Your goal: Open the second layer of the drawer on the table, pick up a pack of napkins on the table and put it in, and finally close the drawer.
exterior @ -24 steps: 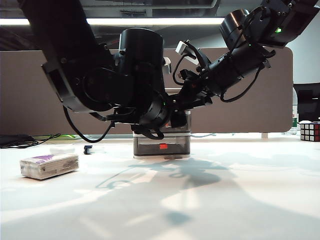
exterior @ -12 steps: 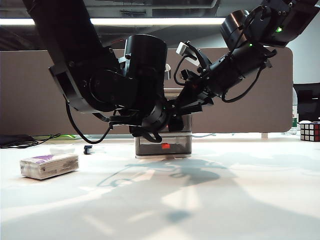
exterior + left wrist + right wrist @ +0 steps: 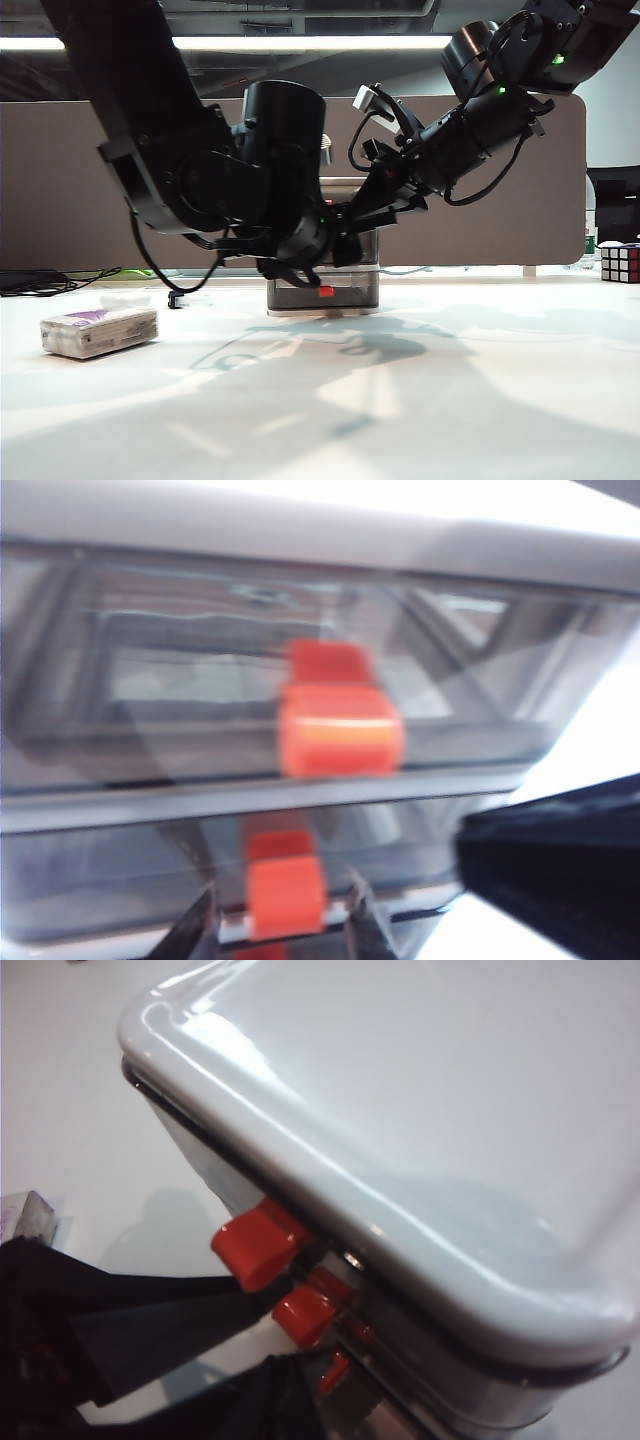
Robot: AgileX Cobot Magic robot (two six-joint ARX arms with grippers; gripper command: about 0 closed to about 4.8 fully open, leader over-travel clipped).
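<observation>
Fingers of the left gripper (image 3: 283,920) sit part-open either side of a red-orange tab (image 3: 286,898) on the drawer (image 3: 323,262), centre frame in the exterior view; whether they pinch the tab can't be told from the blurred wrist pic. Which tier that tab belongs to isn't clear either. Another tab (image 3: 340,730) shows just above it on a smoky grey front. Right gripper (image 3: 375,208) hovers at the unit's white top, upper centre-right; its fingers are hidden, state can't be told. Pack of napkins (image 3: 98,331) w/ purple patch lies on the bench (image 3: 450,400) at lower left, well apart from the drawer. Rubik's-type cube (image 3: 620,262) at far right edge.
</observation>
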